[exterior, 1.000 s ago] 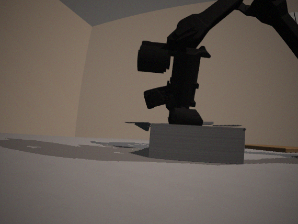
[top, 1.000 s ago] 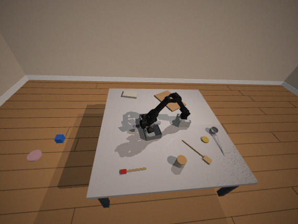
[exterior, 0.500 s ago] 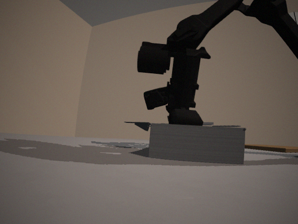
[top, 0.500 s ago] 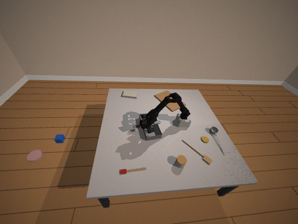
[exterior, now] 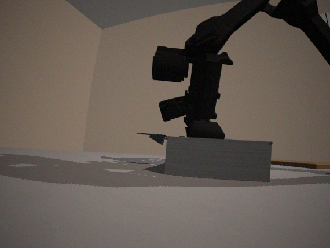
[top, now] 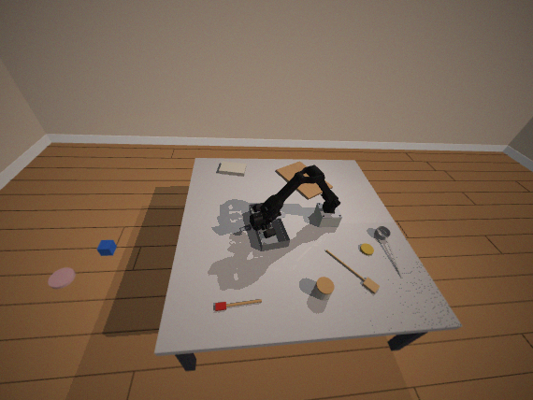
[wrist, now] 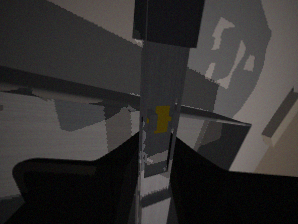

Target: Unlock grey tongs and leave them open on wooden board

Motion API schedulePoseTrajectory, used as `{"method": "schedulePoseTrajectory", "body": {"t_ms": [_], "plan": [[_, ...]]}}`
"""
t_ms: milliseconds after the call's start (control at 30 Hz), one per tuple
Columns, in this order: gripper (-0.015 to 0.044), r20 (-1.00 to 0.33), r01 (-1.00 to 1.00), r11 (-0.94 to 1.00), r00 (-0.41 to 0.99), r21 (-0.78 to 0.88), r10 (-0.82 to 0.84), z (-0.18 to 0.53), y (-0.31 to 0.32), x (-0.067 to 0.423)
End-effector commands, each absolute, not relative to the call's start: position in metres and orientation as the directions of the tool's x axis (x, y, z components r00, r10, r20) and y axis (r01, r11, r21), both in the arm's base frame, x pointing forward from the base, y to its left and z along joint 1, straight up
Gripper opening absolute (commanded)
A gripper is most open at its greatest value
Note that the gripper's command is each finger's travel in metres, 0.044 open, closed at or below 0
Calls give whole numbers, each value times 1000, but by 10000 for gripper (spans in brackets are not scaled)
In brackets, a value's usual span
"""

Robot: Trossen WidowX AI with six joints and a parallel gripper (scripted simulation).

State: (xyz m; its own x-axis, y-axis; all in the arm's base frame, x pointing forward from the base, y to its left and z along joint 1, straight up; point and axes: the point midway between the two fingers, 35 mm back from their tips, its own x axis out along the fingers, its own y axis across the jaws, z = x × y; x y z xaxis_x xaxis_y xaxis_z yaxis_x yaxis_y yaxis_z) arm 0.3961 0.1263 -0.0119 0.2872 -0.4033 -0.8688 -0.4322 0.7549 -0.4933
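Black parallel-jaw gripper (wrist: 156, 165): pinching the flat grey metal tongs (wrist: 161, 90), which are lying across the rectangular grey roasting tin (exterior: 217, 159); tan wooden board (top: 292, 174) sitting behind the arm.

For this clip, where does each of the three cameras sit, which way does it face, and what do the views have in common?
Top: high above the table's near edge, looking down at the whole table; the entire arm shows.
Exterior: low, near tabletop height, side-on to the roasting tin; wrist and pincer show.
Wrist: on the arm, looking down along the grey tongs; both dark fingers show, shut on them.
Shared: all three show the roasting tin; exterior and wrist also show the tongs.
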Motion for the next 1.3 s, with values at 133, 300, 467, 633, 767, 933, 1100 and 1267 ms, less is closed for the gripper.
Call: {"method": "schedulePoseTrajectory", "body": {"t_ms": [133, 300, 467, 633, 767, 933, 1100, 1267], "plan": [[-150, -868, -434, 752, 286, -495, -406, 38, 126, 397], [-150, -867, -436, 751, 286, -497, -408, 65, 125, 394], [-150, -867, -436, 751, 286, -497, -408, 65, 125, 394], [-150, -874, -434, 760, 278, -484, -398, 64, 125, 394], [-150, -910, -423, 808, 233, -411, -341, 61, 125, 394], [-150, -961, -388, 881, 157, -272, -228, 58, 127, 394], [-150, -991, -338, 933, 87, -126, -102, 58, 130, 394], [-150, -999, -284, 959, 35, 2, 12, 61, 133, 395]]}}
